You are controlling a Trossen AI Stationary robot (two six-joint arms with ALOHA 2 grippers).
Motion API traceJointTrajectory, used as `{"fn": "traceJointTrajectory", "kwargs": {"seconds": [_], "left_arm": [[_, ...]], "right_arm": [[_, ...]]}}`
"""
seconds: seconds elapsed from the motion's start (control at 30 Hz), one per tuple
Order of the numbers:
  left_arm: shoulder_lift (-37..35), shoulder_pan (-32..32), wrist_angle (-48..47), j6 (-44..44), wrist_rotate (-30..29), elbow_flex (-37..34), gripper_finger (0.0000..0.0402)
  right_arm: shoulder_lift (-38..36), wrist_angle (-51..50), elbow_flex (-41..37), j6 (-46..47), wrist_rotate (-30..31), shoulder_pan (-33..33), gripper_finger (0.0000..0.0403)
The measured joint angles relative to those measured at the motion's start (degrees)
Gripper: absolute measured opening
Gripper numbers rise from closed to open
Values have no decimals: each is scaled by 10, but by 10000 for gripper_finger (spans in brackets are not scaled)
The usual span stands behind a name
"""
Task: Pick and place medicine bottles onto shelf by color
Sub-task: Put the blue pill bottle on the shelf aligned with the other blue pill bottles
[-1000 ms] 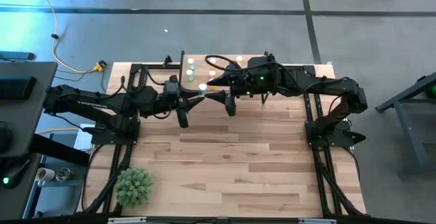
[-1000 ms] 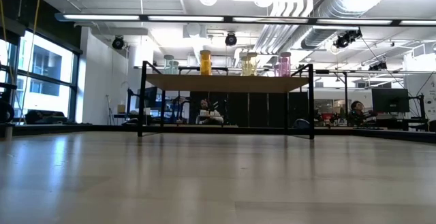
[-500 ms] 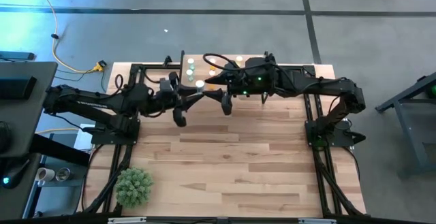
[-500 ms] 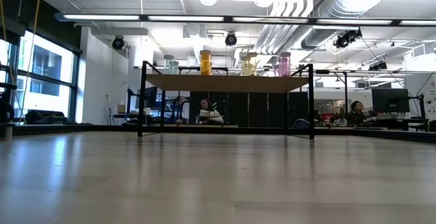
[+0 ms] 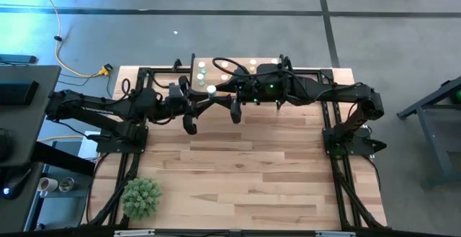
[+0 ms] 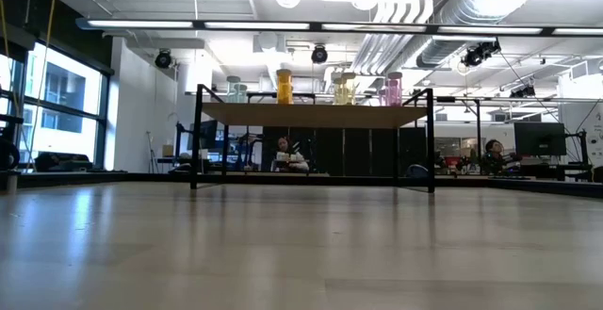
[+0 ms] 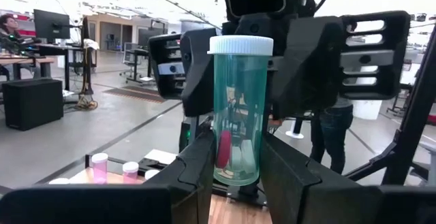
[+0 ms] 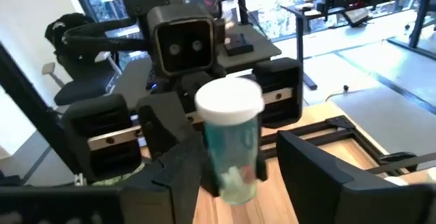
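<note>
A green medicine bottle (image 7: 238,108) with a white cap (image 5: 211,90) stands upright in the air in front of the shelf (image 5: 241,67), with my left gripper (image 7: 238,157) shut on it. My right gripper (image 8: 240,166) faces it from the table's right, open, with one finger on each side of the bottle (image 8: 230,149). A gap shows beside one finger. Whether the other finger touches the bottle, I cannot tell. In the low view the shelf (image 6: 316,115) carries green (image 6: 234,90), orange (image 6: 284,86), yellow (image 6: 344,89) and pink (image 6: 393,88) bottles standing upright. My left gripper pinches the lower part of the bottle's green body (image 7: 237,166) between its two fingers (image 7: 199,163). The fingers come about level from the table's left and lie across the bottle. It stands upright in the hold, cap up, well clear of the table.
The shelf stands at the table's far edge on thin black legs (image 6: 196,140). A green plant ball (image 5: 141,197) sits at the near left corner. Black frame rails (image 5: 338,172) run along both sides. The wood between the arms and the near edge (image 5: 245,179) lies bare.
My left gripper has tipped its fingers up a little, still holding the bottle, which has shifted slightly toward the table's left. My right gripper has edged toward the table's left, coming around the bottle.
</note>
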Motion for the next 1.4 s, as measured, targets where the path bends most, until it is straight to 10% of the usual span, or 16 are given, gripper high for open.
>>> {"fn": "traceJointTrajectory", "kwargs": {"seconds": [0.87, 1.4], "left_arm": [[3, 0, -11, 14, 5, 0, 93], [-30, 0, -258, -80, 35, 0, 199]], "right_arm": [[15, 12, 0, -13, 1, 0, 83], [21, -102, -1, 60, 1, 0, 81]]}}
